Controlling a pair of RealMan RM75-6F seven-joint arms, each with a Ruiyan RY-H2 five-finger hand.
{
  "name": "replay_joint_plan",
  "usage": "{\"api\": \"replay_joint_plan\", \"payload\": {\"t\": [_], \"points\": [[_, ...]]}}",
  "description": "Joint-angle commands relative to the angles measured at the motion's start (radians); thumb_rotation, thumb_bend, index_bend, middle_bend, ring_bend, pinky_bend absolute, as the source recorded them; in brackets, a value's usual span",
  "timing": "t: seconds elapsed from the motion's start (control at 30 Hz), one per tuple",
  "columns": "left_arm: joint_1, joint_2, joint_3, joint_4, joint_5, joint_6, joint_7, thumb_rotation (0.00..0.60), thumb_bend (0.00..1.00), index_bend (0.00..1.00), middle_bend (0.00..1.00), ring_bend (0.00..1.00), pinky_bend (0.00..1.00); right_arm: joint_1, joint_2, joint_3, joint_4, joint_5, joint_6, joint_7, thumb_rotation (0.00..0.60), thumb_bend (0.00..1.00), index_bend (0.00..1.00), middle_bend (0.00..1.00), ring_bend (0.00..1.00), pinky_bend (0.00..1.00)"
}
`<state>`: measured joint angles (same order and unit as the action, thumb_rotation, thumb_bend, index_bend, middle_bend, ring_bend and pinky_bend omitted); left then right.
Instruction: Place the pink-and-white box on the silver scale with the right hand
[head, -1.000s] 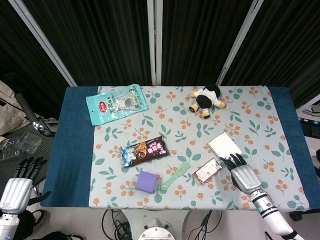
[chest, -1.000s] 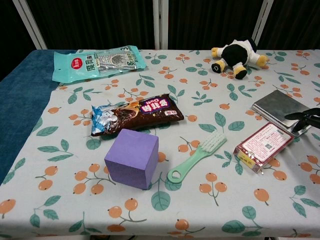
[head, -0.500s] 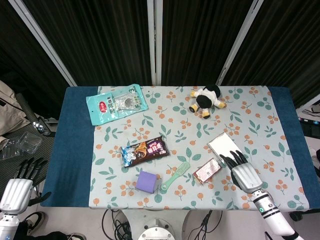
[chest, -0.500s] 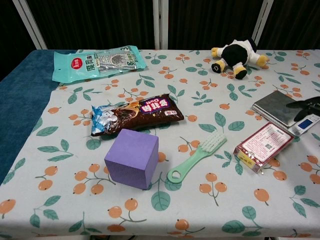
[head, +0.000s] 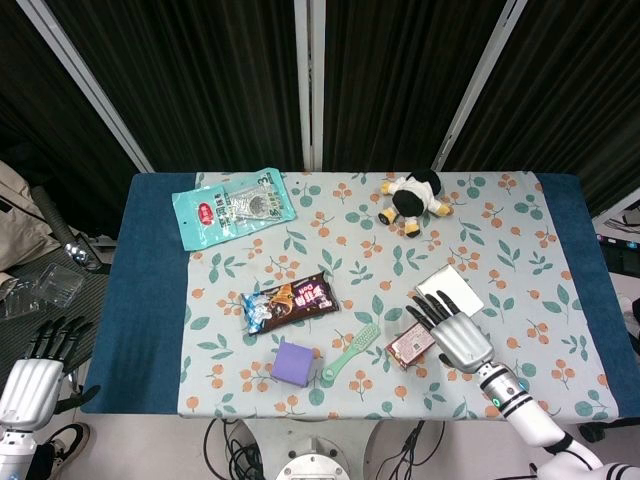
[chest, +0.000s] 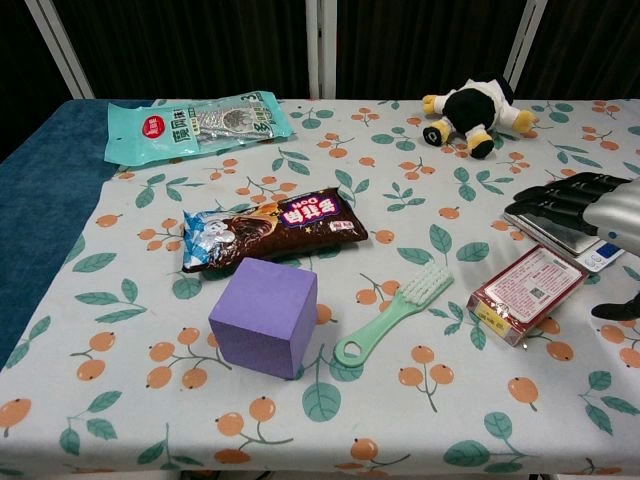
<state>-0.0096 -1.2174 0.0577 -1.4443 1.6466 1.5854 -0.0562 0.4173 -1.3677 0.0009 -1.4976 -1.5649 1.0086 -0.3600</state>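
The pink-and-white box (chest: 528, 291) (head: 404, 349) lies flat on the floral cloth, near the front right. Just behind it sits the silver scale (chest: 555, 228) (head: 456, 287), partly covered by my right hand. My right hand (head: 453, 334) (chest: 592, 207) hovers over the box's right end and the scale's near edge, fingers spread and holding nothing. My left hand (head: 38, 372) hangs off the table's front left corner, fingers apart and empty, seen only in the head view.
A mint brush (chest: 394, 313) and a purple cube (chest: 264, 315) lie left of the box. A brown snack pack (chest: 275, 231) sits mid-table. At the back are a teal pouch (chest: 196, 122) and a plush toy (chest: 472, 110).
My right hand has moved left and forward, from over the scale's right edge to above the box's right end. The left hand has stayed put.
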Motion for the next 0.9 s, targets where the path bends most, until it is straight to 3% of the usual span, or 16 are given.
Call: {"api": "replay_joint_plan", "payload": {"t": [0.03, 0.37, 0.47, 0.53, 0.63, 0.9], "points": [[0.0, 0.0, 0.0, 0.002, -0.001, -0.001, -0.002, 0.6, 0.11, 0.13, 0.08, 0.0, 0.07, 0.041, -0.021, 0.015, -0.025, 0.037, -0.052, -0.055, 0.6, 0.06, 0.0, 0.07, 0.0, 0.0], [0.004, 0.003, -0.001, 0.007, -0.009, -0.003, -0.016, 0.6, 0.11, 0.13, 0.08, 0.0, 0.07, 0.083, -0.047, 0.017, -0.059, 0.133, -0.125, -0.159, 0.6, 0.13, 0.01, 0.16, 0.0, 0.0], [0.005, 0.004, -0.001, 0.009, -0.009, -0.002, -0.02, 0.6, 0.11, 0.14, 0.08, 0.0, 0.07, 0.083, -0.058, 0.014, -0.058, 0.142, -0.114, -0.171, 0.6, 0.16, 0.12, 0.28, 0.03, 0.0], [0.006, 0.004, -0.001, 0.011, -0.008, 0.0, -0.022, 0.6, 0.11, 0.14, 0.08, 0.0, 0.07, 0.082, -0.064, 0.009, -0.056, 0.142, -0.106, -0.176, 0.6, 0.19, 0.27, 0.38, 0.08, 0.0], [0.008, 0.004, 0.0, 0.012, -0.007, 0.002, -0.025, 0.6, 0.11, 0.14, 0.08, 0.0, 0.07, 0.08, -0.07, 0.002, -0.048, 0.13, -0.085, -0.17, 0.6, 0.22, 0.43, 0.45, 0.11, 0.0], [0.008, 0.009, 0.0, 0.006, -0.004, 0.002, -0.02, 0.6, 0.11, 0.14, 0.08, 0.0, 0.08, 0.064, -0.059, 0.019, -0.04, 0.073, 0.027, -0.094, 0.6, 0.23, 0.52, 0.51, 0.15, 0.0]]}}
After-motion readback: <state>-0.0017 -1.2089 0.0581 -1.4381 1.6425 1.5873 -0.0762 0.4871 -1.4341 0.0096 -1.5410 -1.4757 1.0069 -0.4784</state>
